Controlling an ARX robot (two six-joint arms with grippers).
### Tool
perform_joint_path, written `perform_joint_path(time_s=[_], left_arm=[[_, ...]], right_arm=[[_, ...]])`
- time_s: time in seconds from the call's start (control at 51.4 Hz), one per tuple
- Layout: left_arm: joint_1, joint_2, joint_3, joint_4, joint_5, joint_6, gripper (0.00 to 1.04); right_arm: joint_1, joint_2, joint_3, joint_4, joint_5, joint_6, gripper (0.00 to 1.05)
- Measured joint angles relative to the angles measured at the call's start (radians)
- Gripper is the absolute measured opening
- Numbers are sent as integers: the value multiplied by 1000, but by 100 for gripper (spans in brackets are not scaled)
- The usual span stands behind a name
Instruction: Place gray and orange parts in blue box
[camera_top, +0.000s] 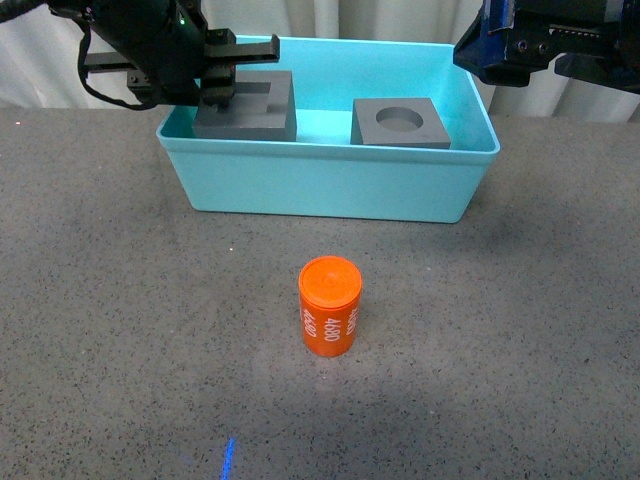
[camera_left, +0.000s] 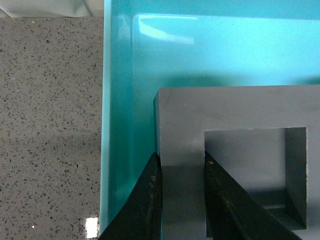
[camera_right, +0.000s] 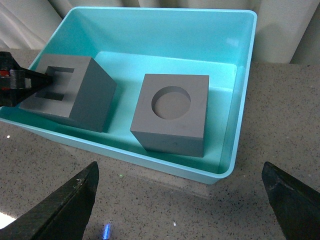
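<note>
The speckled gray surface (camera_top: 120, 300) fills most of the front view. The blue box (camera_top: 320, 185) sits in the upper middle. Both gray parts are inside it: the cube with the square hole (camera_top: 260, 120) at the left end and the cube with the round hole (camera_top: 425, 125) at the right end. The orange cylinder (camera_top: 329, 307) (it says 4680 on its side) stands alone in the lower middle, outside the box.

The left gripper (camera_left: 180, 155) is pinched on one wall of the cube with the square hole, one finger inside the hole and one outside. I think the job now is letting go. Make sure the cube sits flat, open a little, then lift straight up so the inside finger does not catch.

The left arm reaches in from the upper left. The right gripper (camera_right: 179, 164) hangs wide open and holds nothing, at the upper right.
</note>
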Motion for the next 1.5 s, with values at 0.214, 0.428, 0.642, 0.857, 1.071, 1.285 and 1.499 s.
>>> perform_joint_path(time_s=[0.214,0.428,0.642,0.857,1.071,1.285,1.499], left_arm=[[0,27,17,-29,2,2,18],[0,29,17,-21,7,3,28],[1,27,16,-10,16,-1,62],[0,-12,-24,37,31,-9,90],[16,-137,-154,172,32,-35,98],[37,-336,-377,364,40,-88,98],[40,-593,-698,533,10,-129,98]], right_arm=[[0,0,0,0,0,0,95],[0,0,0,0,0,0,95],[0,0,0,0,0,0,95],[0,0,0,0,0,0,95],[0,0,0,0,0,0,95],[0,0,0,0,0,0,95],[0,0,0,0,0,0,95]])
